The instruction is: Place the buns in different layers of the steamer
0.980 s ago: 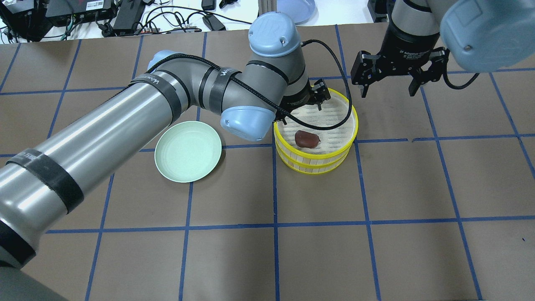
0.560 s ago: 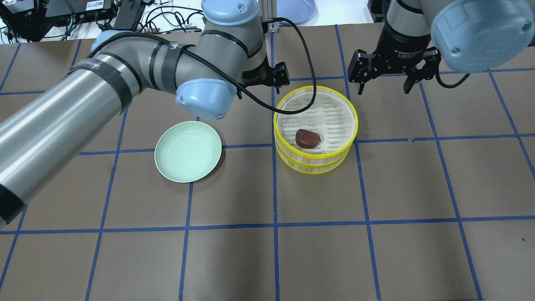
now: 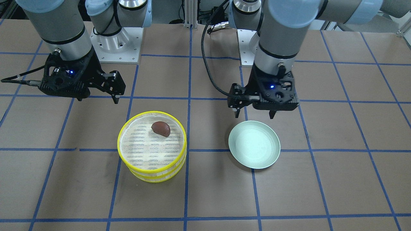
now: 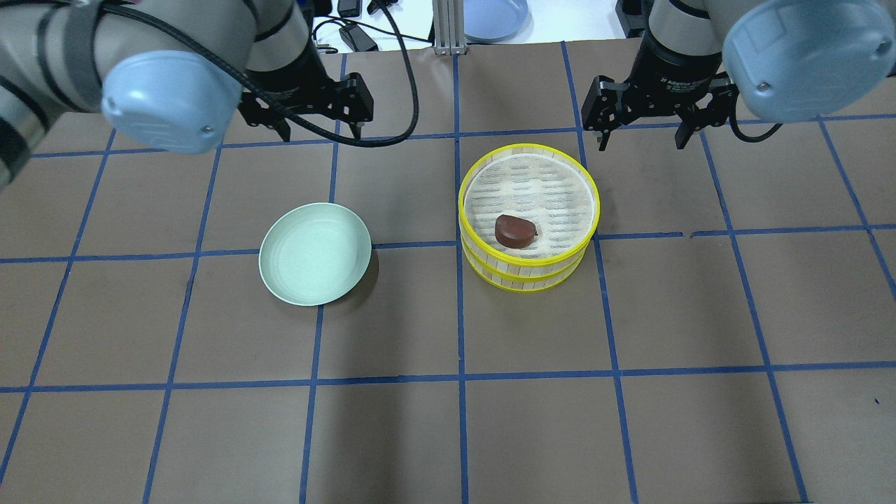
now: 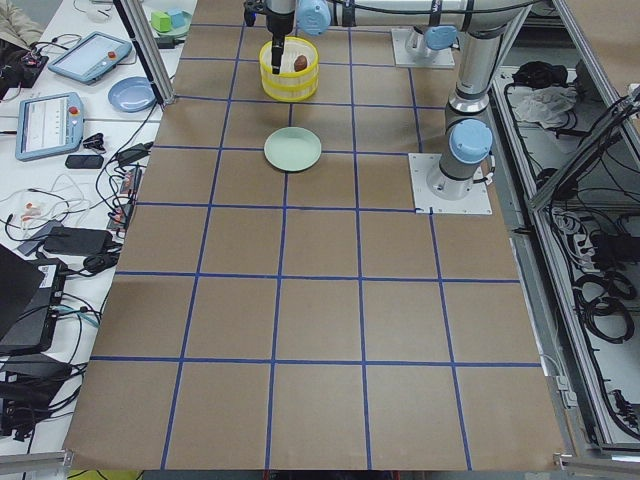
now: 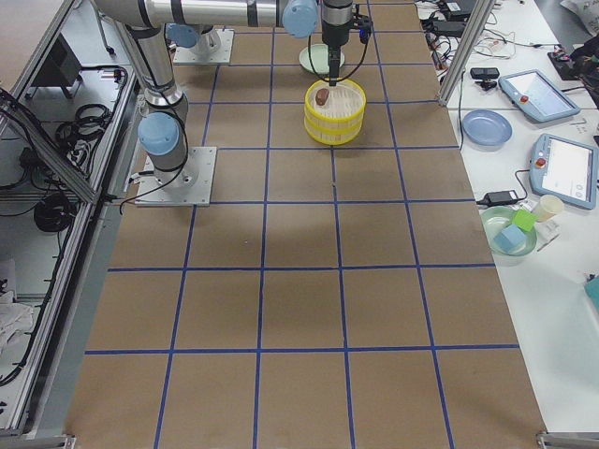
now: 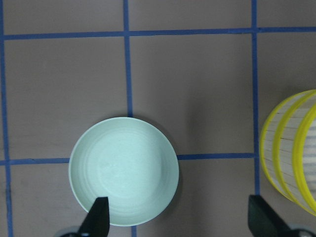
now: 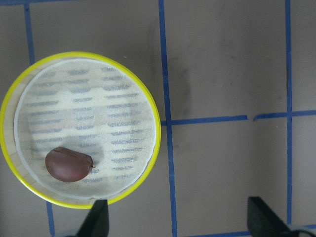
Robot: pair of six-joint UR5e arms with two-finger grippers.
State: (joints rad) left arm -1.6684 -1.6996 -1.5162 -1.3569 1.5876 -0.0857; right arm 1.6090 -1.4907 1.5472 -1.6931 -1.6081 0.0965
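Black fingers spread wide and gripping nothing, the left gripper [image 4: 322,133] hangs over the brown paper table [image 4: 630,315]. The green plate [image 4: 315,252] lies just below and ahead of its fingertips, and no bun shows on it. The right gripper [image 4: 640,140] is just as wide and just as bare. Its left finger [image 8: 98,219] hovers above the near rim of the steamer [image 4: 525,269], which sits just ahead of that hand, toward its partner's side. Further out from the right gripper, the brown bun [image 4: 516,231] rests on the mesh of the top tray, toward the stack's far edge and apart from both hands. The cream bun shows in no view. It may lie in a lower tray, under the top one, but the pictures cannot settle that. By the look of things the placing step is finished and the job is at or near its end, with one bun on the upper layer and neither hand carrying anything. If the cream bun is indeed below, the next move calls only for the arms to keep clear of the stack. If it is not, the top tray would have to be lifted off by its rim, kept level so that the brown bun does not roll.
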